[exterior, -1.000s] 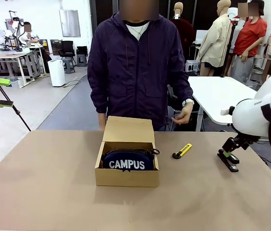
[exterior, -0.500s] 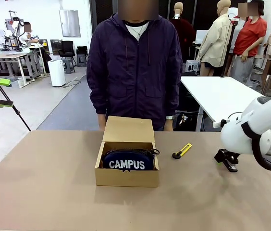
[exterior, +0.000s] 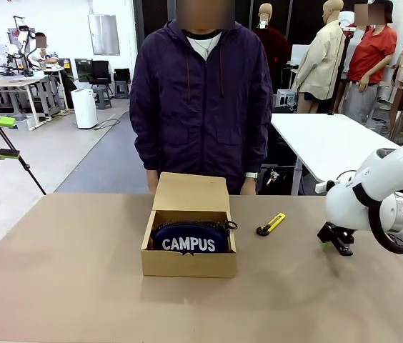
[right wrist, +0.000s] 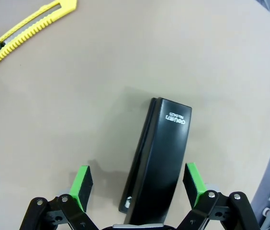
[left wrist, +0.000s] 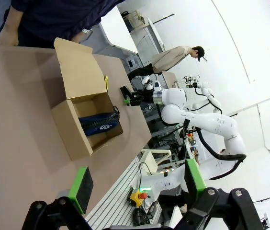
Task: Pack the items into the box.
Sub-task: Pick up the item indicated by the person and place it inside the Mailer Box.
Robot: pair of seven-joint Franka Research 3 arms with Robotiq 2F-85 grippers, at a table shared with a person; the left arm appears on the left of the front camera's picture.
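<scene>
One box, pouch, knife, stapler

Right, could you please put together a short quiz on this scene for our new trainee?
1. True or false: the navy pouch already lies inside the box.
2. The open right pincer is lined up over which item: (a) the utility knife, (b) the stapler, (c) nothing?
3. How many items lie on the table outside the box?
Key: 1 true; 2 b; 3 two, the utility knife and the stapler.
</scene>
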